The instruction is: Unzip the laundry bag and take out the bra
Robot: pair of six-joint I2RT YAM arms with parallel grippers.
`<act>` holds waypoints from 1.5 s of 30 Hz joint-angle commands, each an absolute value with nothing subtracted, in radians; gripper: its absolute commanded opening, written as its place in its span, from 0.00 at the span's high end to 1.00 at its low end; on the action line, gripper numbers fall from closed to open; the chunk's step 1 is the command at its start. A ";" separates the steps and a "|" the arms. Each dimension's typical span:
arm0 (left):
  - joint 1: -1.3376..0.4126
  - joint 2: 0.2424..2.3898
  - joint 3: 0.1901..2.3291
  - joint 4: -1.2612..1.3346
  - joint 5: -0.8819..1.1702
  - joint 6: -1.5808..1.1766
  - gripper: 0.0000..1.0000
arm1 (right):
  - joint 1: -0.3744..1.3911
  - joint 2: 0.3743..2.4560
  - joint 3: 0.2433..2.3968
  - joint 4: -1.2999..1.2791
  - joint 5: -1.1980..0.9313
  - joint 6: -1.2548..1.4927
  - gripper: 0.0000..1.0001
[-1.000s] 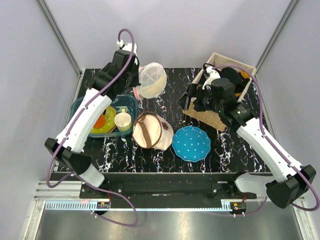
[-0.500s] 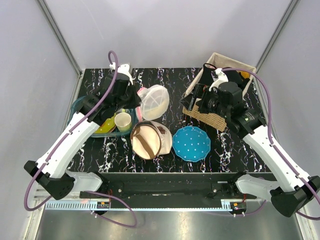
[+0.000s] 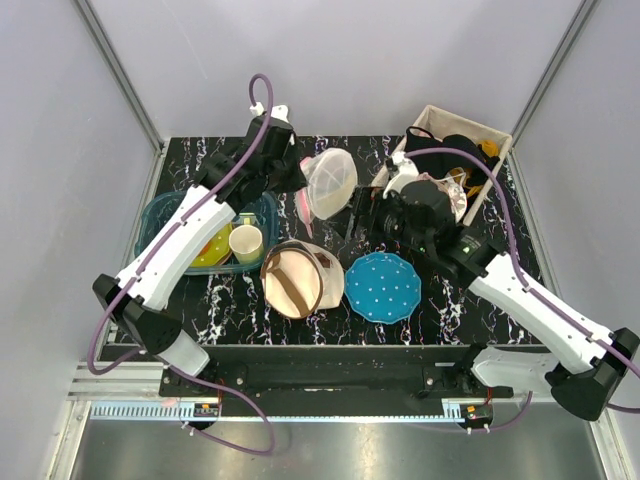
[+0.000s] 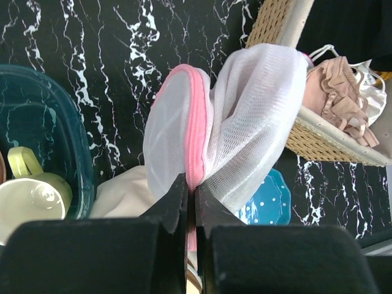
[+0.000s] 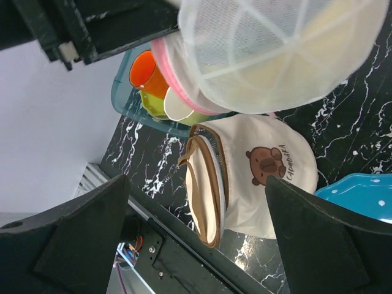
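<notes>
The laundry bag (image 3: 332,182), a white mesh dome with a pink zipped rim, hangs in the air over the back middle of the table. My left gripper (image 3: 302,182) is shut on its pink rim (image 4: 196,131), with the jaws pinched tight on the zipper band (image 4: 190,187). My right gripper (image 3: 366,210) is open and empty just right of the bag. Between its spread fingers the bag (image 5: 275,49) shows above. Something pale cream shows through the mesh (image 5: 324,27); I cannot tell what it is.
A beige canvas bag with brown straps (image 3: 300,275) lies front centre beside a blue dotted plate (image 3: 383,287). A teal tub (image 3: 160,215) with cups stands at the left. A wicker basket (image 3: 495,130) with dark and pink clothes stands back right.
My left gripper has carried the laundry bag rightward toward the table's middle and turned it on edge. My right gripper has moved left, away from the basket, toward the bag.
</notes>
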State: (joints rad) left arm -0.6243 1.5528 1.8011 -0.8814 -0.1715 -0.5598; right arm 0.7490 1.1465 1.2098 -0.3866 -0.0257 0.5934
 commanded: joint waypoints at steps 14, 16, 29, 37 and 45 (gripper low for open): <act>-0.592 1.660 2.085 -1.019 -0.005 -0.692 1.00 | 1.048 1.265 1.244 -0.152 0.494 0.571 0.06; -0.594 1.658 2.076 -1.023 0.034 -0.703 1.00 | 1.055 1.292 1.265 -0.143 0.506 0.549 0.12; -0.589 1.644 2.063 -1.028 0.121 -0.750 1.00 | 1.069 1.403 1.241 0.052 0.687 0.384 0.26; -0.563 1.594 1.959 -0.942 0.217 -0.759 1.00 | 1.068 1.378 1.158 0.161 0.793 0.288 0.90; -0.471 1.552 1.824 -0.698 0.399 -0.764 0.71 | 1.016 1.292 1.071 0.146 0.671 0.323 1.00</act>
State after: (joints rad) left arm -0.5285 1.6341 1.8519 -0.9142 0.2848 -0.7551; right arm 1.0679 1.3762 1.1061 0.1097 0.6914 0.2947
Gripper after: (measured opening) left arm 0.146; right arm 0.028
